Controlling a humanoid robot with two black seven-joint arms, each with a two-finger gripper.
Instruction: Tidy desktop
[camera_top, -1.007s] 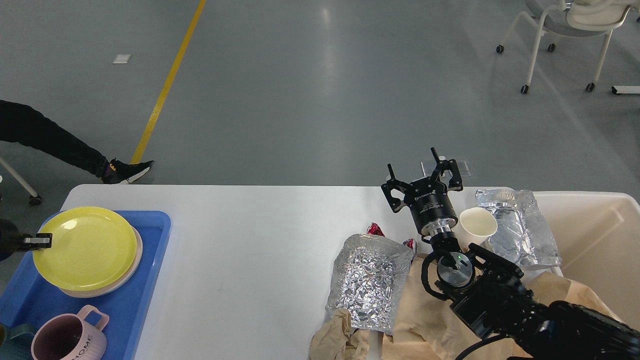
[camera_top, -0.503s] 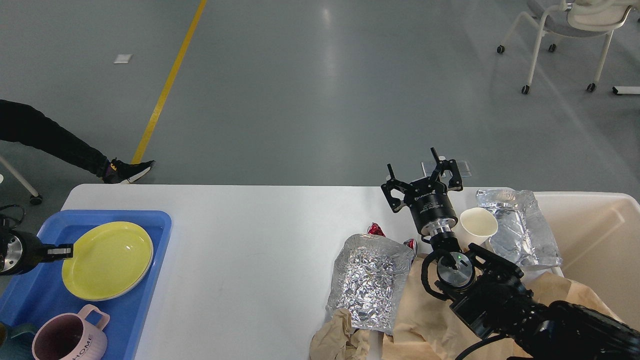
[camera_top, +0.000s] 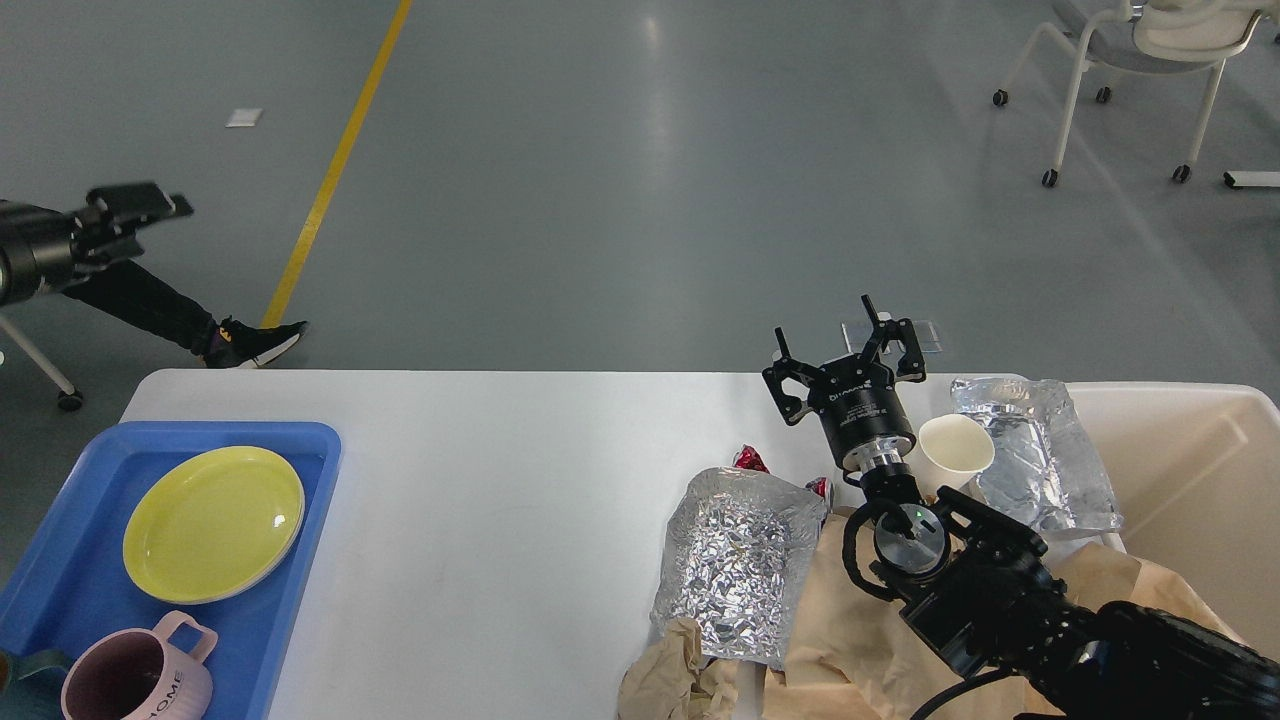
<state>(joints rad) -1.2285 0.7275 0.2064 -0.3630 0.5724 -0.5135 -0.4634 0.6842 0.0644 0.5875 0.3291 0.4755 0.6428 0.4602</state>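
Note:
The white desktop (camera_top: 500, 450) carries a blue tray (camera_top: 318, 480) at its left end. In the tray lies a yellow plate (camera_top: 213, 522) on top of another plate, with a pink mug (camera_top: 135, 680) in front of it. My left gripper (camera_top: 130, 203) is raised high above the floor at the far left, blurred and holding nothing. My right gripper (camera_top: 828, 335) stands open and empty over the desktop's far edge. Below and beside it lie a crumpled foil bag (camera_top: 735, 575), a paper cup (camera_top: 955, 450), a second foil bag (camera_top: 1040, 460), a red wrapper (camera_top: 750, 458) and brown paper (camera_top: 850, 640).
A beige bin (camera_top: 1190, 450) stands against the desktop's right end. A seated person's leg and shoe (camera_top: 240, 340) reach toward the desktop's far left corner. A wheeled chair (camera_top: 1130, 60) stands far back on the right.
My left gripper carried the yellow plate right, set it on the plate in the tray, let go, then rose up and away. The right arm has not moved.

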